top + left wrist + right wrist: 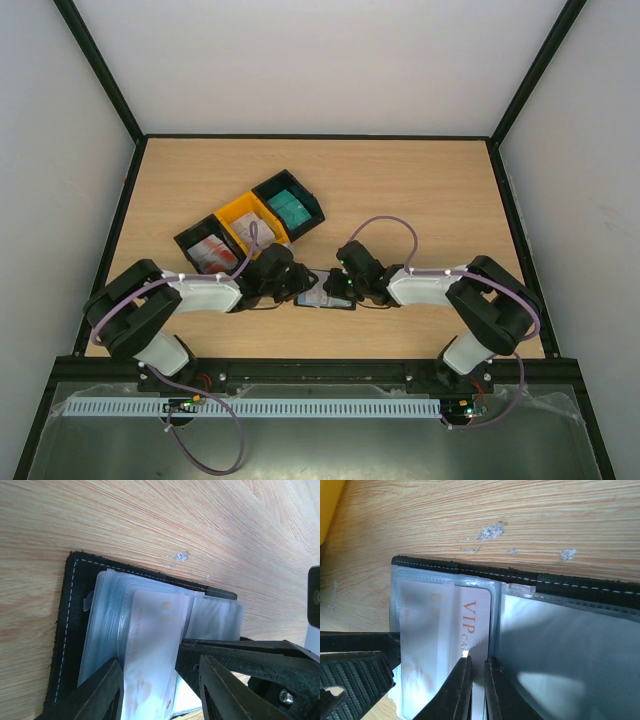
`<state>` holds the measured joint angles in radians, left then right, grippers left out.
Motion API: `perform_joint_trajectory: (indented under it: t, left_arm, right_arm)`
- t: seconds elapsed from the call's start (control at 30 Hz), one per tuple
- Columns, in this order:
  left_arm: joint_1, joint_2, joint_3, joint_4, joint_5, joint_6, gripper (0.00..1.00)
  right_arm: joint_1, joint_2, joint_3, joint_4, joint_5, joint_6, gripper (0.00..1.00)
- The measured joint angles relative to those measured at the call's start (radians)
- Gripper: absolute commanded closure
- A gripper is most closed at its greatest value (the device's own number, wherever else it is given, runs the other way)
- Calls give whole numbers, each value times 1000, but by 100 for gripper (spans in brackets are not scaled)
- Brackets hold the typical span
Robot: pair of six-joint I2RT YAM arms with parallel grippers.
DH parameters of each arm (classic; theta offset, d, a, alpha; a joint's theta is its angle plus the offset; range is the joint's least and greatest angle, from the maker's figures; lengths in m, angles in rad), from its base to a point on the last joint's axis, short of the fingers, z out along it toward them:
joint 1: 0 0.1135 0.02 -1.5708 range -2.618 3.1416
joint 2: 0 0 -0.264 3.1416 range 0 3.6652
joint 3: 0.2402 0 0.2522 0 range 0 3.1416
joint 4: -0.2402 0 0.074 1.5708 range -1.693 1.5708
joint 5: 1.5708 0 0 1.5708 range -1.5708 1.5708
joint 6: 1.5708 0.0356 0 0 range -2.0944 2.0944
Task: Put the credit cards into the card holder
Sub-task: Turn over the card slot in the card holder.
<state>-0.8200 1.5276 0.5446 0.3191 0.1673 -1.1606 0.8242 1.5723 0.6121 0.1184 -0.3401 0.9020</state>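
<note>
The card holder (322,297) lies open on the table between my two grippers, its black stitched edge (70,620) framing clear plastic sleeves. A white credit card (152,645) printed "VIP" in red (445,625) sits inside a sleeve. My left gripper (160,680) is open, a finger on each side of that card. My right gripper (477,662) is shut, pinching a clear sleeve of the card holder (520,575) beside the card. More credit cards lie in the bins: red-and-white (212,252), grey-white (255,228) and teal (292,207).
Three bins stand in a diagonal row behind the left gripper (290,280): a black one (190,240), a yellow one (236,210) and another black one (312,208). The right gripper (340,288) nearly touches the left one. Black frame posts border the table.
</note>
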Motion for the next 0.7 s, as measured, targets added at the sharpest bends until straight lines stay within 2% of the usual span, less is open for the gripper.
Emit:
perform_joint_trajectory:
  t: [0.7]
  left_arm:
    - [-18,6,9,50,116,-49,60]
  right_arm:
    - [0,-72,-71,13,39,13,93]
